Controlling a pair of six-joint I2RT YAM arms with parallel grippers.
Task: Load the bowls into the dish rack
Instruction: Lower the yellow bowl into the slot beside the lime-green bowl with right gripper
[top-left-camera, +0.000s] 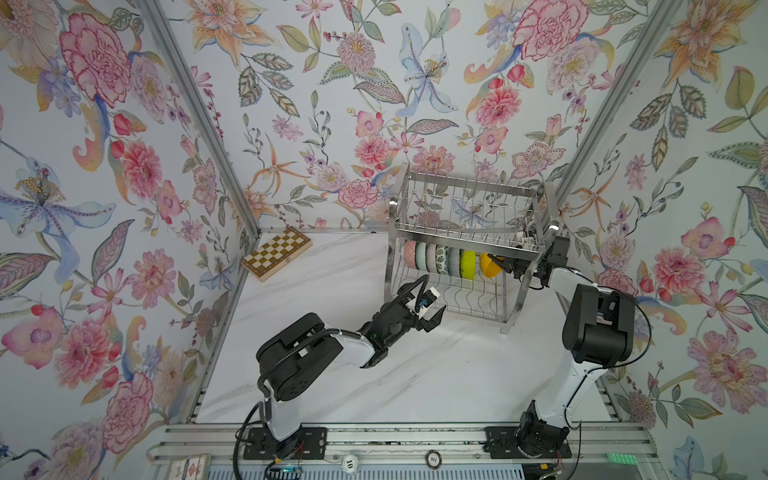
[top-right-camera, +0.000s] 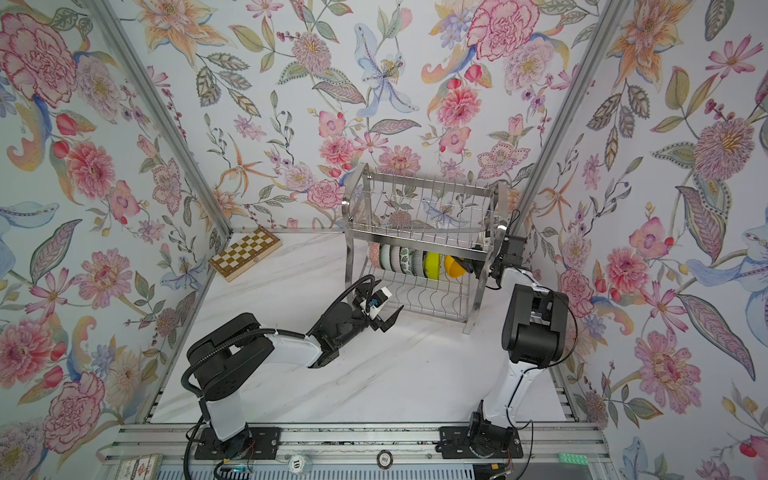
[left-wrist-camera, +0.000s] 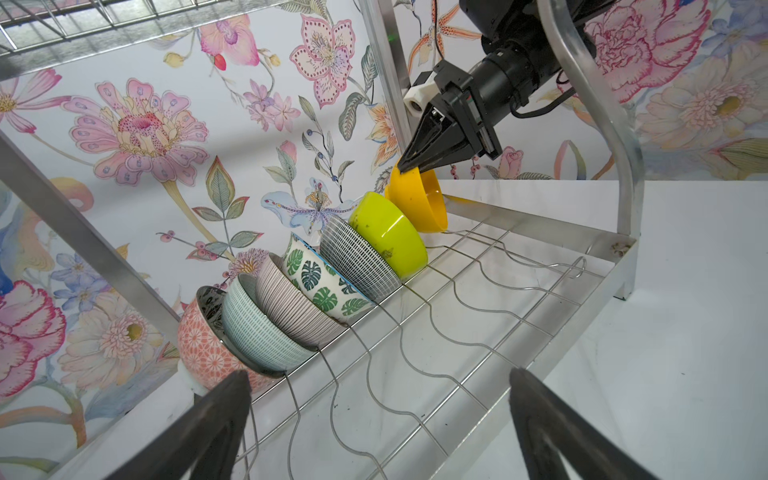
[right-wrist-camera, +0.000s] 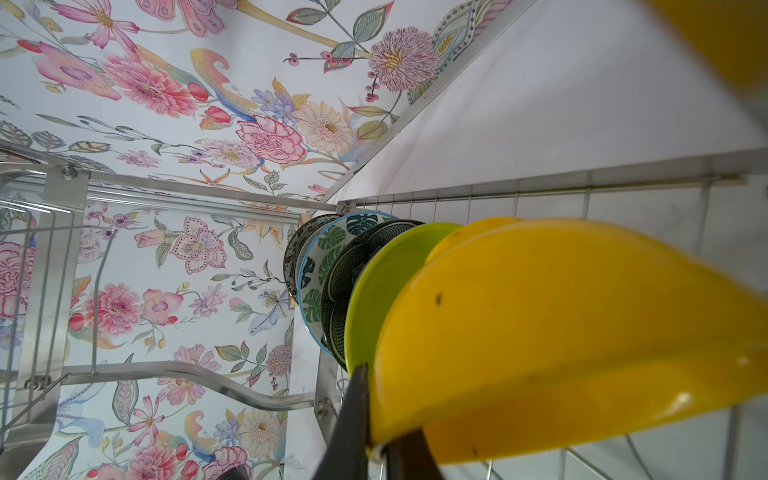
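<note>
Your R gripper (left-wrist-camera: 409, 168) is pinched tight on the rim of the orange-yellow bowl (left-wrist-camera: 419, 203). The bowl is tilted on edge at the lower shelf of the dish rack (top-left-camera: 465, 244), just beside the lime green bowl (left-wrist-camera: 390, 237). Can't tell if it touches the wires. The lime one ends a row of six bowls (left-wrist-camera: 316, 282) standing on edge on that shelf. Your L gripper (top-left-camera: 435, 319) hangs spread wide and empty in front of the rack, near the shelf's front edge.
</note>
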